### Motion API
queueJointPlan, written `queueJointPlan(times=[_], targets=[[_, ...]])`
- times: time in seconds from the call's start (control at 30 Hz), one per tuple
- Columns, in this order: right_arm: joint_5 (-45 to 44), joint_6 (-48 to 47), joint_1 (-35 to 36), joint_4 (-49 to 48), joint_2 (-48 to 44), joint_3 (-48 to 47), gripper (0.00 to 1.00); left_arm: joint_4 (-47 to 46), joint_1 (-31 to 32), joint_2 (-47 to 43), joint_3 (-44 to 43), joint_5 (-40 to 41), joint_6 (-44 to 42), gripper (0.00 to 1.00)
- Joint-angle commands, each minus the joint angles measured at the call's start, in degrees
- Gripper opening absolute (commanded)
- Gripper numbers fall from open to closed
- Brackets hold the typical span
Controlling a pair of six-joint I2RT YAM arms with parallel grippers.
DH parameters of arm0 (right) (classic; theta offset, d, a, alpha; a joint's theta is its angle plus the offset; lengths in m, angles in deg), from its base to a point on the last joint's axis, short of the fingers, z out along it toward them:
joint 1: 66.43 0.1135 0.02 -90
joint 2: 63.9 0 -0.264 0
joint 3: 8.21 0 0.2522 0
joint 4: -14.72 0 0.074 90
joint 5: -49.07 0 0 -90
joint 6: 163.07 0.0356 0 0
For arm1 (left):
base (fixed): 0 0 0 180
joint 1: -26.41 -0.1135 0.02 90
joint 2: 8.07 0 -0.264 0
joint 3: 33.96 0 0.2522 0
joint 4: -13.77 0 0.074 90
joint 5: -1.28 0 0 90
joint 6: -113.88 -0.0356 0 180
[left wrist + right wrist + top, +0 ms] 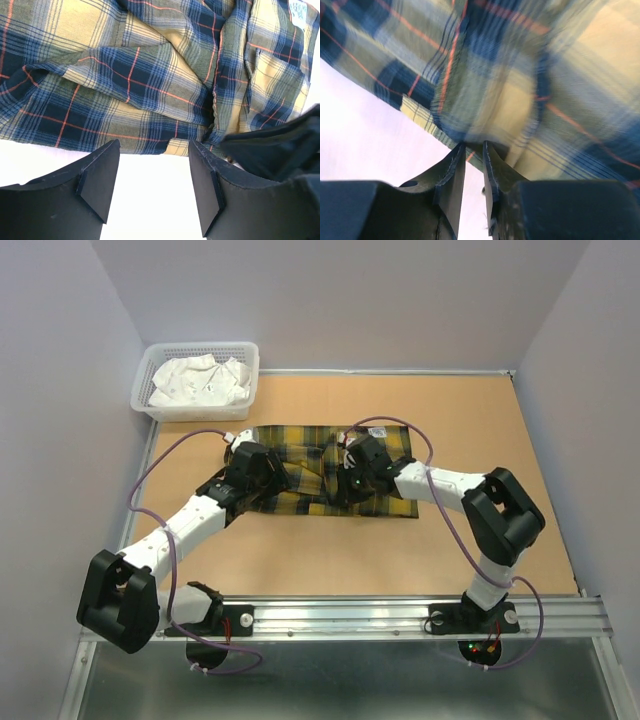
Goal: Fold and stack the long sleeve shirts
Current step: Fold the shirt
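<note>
The long sleeve shirt (292,437), yellow with dark plaid and thin red lines, lies crumpled across the middle of the table. My left gripper (283,483) hovers over its near left part. In the left wrist view it (155,165) is open, with bare table between the fingers and the shirt's hem (140,75) just ahead. My right gripper (345,486) is down on the shirt's middle. In the right wrist view its jaws (474,145) stand almost together, tips pinching a bulging fold of the blurred shirt (560,75) at its edge.
A white basket (205,344) holding crumpled white cloth (200,380) stands at the back left corner. The right gripper's black body (280,145) shows close beside my left fingers. A metal rail (400,615) runs along the near edge.
</note>
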Motion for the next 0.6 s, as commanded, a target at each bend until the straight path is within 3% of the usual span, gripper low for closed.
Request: queueJointPlan(times=[0.0,0.3,0.57], targets=[[-1.16,0.8,1.38,-3.15,1.66,2.66,0.26,-0.36,0.86,-1.32,-0.84,1.31,-2.03,0.68],[-0.19,0.54,1.55,-2.53,-3.68,0.74,0.27,-2.47,3.32,-2.37,-1.19,0.96,-4.93,0.69],[-6.95,-0.43,1.38,-1.04,-10.64,0.02,0.26,-3.35,4.11,-3.43,-1.36,3.15,-6.69,0.76]])
